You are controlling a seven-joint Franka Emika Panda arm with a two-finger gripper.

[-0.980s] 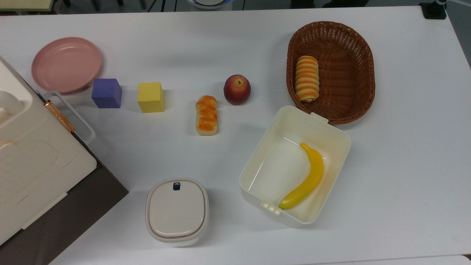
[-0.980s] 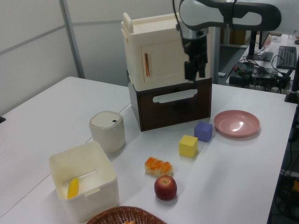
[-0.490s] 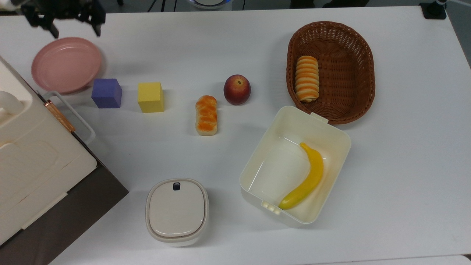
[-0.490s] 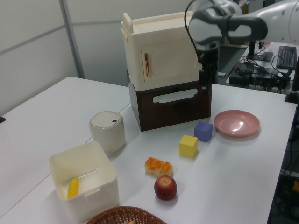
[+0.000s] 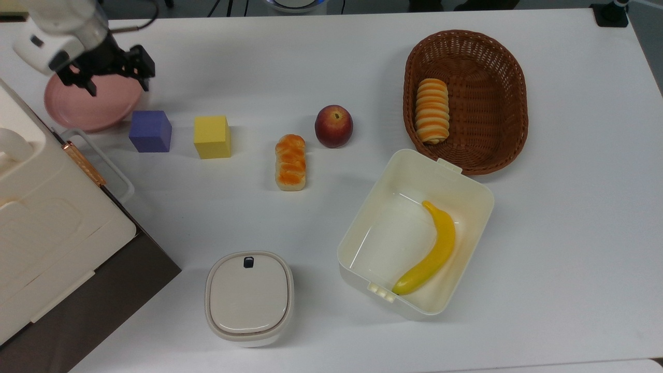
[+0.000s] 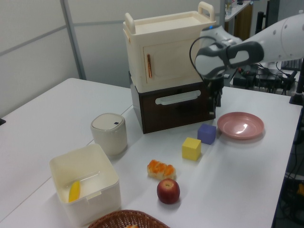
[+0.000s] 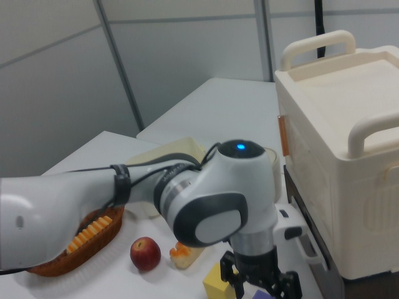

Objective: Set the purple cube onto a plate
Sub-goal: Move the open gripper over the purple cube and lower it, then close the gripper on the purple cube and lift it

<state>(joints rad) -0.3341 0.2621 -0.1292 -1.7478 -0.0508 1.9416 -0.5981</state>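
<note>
- One cube is wanted: the purple cube (image 5: 150,131), which rests on the table (image 5: 331,67) just beside the near rim of the pink plate (image 5: 93,106), with the yellow cube (image 5: 212,136) close on the top view's right.
- Nothing is held by the gripper (image 5: 106,72); its fingers are seen spread apart in the top view, hanging over the plate and not yet over the cube.
- For a clean approach (a judgement from the layout), the gripper is best brought across to stand squarely above the purple cube, fingers aligned with two opposite flat faces, before any descent is made.
- Care is needed on the yellow cube's side, where the gap is narrow, and on the plate's rim, which could be clipped by a finger.
- Compared with half a second ago, the gripper is found lower in the top view and nearer the cube, having come in from the table's far edge; the cube, plate, apple (image 5: 333,126) and basket (image 5: 510,103) are unchanged in place.
</note>
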